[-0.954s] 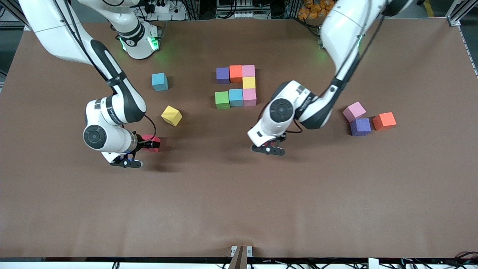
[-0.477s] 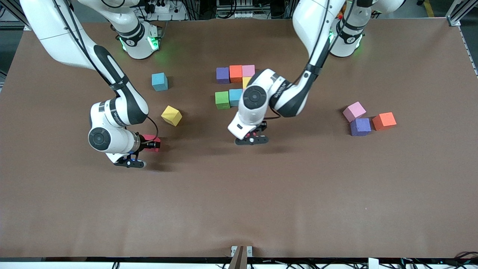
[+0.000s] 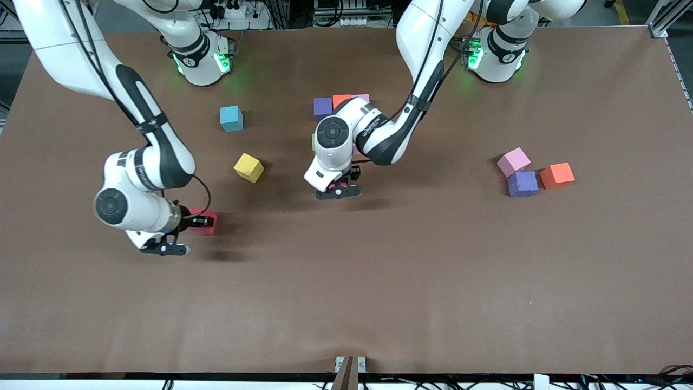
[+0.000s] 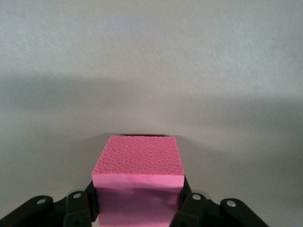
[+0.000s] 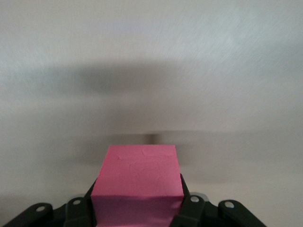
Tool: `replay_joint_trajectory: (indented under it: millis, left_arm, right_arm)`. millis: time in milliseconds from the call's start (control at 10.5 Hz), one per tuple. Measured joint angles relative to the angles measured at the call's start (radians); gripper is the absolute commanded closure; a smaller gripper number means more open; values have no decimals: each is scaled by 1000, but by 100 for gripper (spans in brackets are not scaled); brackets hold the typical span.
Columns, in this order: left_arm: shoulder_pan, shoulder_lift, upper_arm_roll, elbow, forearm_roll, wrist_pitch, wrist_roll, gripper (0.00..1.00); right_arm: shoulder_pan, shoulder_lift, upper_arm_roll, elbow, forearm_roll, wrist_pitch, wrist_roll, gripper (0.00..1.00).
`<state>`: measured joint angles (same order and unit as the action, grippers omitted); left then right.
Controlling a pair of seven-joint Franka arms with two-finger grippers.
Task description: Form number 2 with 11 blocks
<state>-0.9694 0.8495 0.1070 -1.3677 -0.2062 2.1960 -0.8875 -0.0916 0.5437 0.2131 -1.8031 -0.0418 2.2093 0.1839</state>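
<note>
The brown table (image 3: 433, 271) carries the unfinished number 2 (image 3: 322, 106), largely covered by the left arm in the front view. Only the wrist views show us the grips. The left gripper (image 4: 138, 204), over bare table beside the digit, pinches a red block (image 4: 137, 165). The right gripper (image 5: 137, 204), over bare table toward the right arm's end, pinches a second red block (image 5: 137, 175). A yellow block (image 3: 248, 167) and a blue block (image 3: 231, 118) lie loose between them.

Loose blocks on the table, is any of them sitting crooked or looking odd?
The loose yellow block sits turned cornerwise, and the pink block beside the purple block and the orange block toward the left arm's end is skewed too. Nothing looks damaged.
</note>
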Motion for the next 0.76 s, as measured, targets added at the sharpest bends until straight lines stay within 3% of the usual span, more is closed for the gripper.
replay_joint_trajectory:
  millis: [763]
  left_arm:
    - [-12, 4, -66, 7, -1, -5, -66, 59]
  right_arm:
    - [73, 1, 12, 53, 0, -17, -4, 100]
